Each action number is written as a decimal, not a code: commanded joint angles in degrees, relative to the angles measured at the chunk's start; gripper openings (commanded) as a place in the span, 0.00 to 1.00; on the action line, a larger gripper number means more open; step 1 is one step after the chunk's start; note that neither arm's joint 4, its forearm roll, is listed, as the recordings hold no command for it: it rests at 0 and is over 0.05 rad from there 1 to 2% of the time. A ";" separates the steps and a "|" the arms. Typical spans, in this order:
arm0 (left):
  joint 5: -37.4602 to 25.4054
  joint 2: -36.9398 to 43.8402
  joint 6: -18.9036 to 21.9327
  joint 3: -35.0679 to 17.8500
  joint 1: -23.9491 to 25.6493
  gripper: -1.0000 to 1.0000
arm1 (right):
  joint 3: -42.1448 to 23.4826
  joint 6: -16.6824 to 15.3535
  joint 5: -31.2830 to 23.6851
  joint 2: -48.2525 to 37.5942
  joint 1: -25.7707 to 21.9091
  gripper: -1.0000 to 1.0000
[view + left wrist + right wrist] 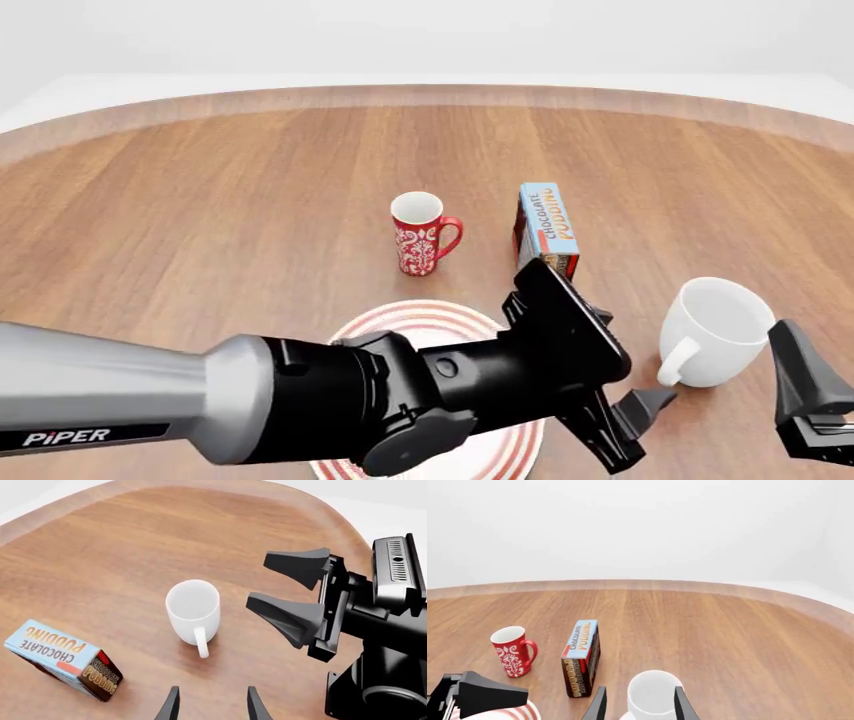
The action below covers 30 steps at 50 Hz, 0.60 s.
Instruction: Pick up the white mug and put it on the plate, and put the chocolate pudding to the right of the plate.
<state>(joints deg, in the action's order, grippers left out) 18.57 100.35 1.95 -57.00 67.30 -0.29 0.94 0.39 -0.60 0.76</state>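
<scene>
Straight-edged wooden table [240, 200], plain white backdrop, soft even light

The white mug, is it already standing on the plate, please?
No, the white mug stands on the bare table, right of the plate.

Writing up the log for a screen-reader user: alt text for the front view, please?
The left arm reaches across a red-ringed plate, its open left gripper beside a white mug standing upright on the wooden table, handle toward the camera. The right gripper waits at the mug's right, its state unclear. Behind stand a red patterned mug and a chocolate pudding carton.
</scene>
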 commanded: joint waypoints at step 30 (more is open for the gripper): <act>-2.88 4.59 0.04 -5.40 -0.93 1.00 | -0.03 0.24 -0.13 0.08 -0.29 1.00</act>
<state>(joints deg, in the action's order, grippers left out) 16.36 104.00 1.82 -61.22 66.53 -0.31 1.19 0.28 -0.56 0.57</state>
